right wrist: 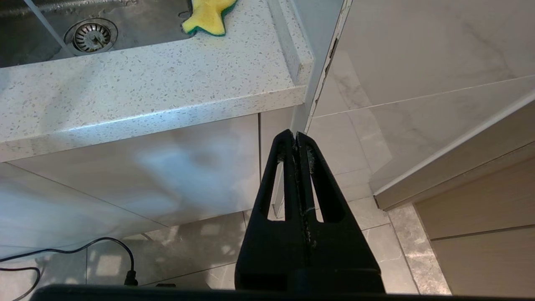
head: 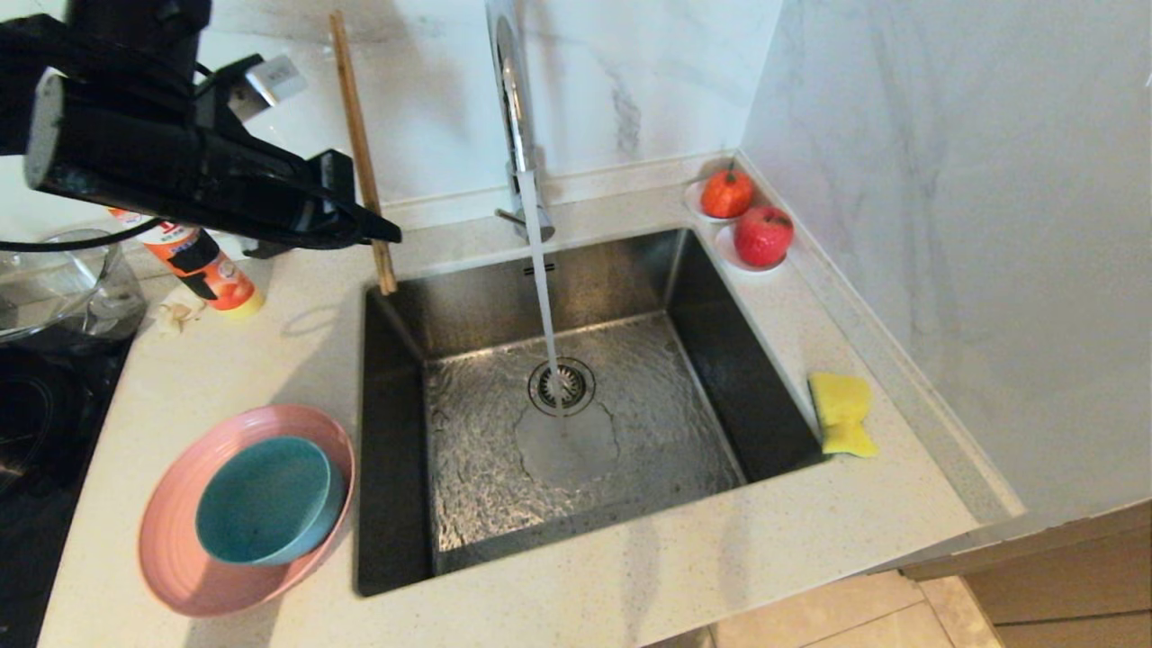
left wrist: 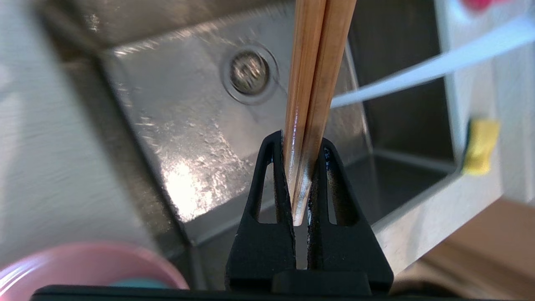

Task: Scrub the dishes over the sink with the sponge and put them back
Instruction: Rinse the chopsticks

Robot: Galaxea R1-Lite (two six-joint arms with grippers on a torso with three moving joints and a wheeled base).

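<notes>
My left gripper [head: 389, 232] [left wrist: 299, 140] is shut on a pair of wooden chopsticks [head: 355, 126] [left wrist: 317, 62] and holds them upright above the back left corner of the steel sink [head: 396, 468]. Water runs from the chrome tap [head: 513, 99] onto the drain [head: 561, 385]. On the counter left of the sink, the teal bowl [head: 261, 499] sits inside the pink plate [head: 180, 558]. The yellow sponge [head: 841, 414] [right wrist: 207, 16] lies on the counter at the sink's right rim. My right gripper [right wrist: 296, 134] hangs shut and empty beyond the counter's edge, over the floor.
An orange bottle [head: 202, 265] and a clear glass bowl [head: 63, 288] stand at the back left beside a black hob [head: 36, 423]. Two red fruits [head: 727, 192] [head: 763, 236] sit on saucers in the back right corner. A tiled wall borders the counter's right side.
</notes>
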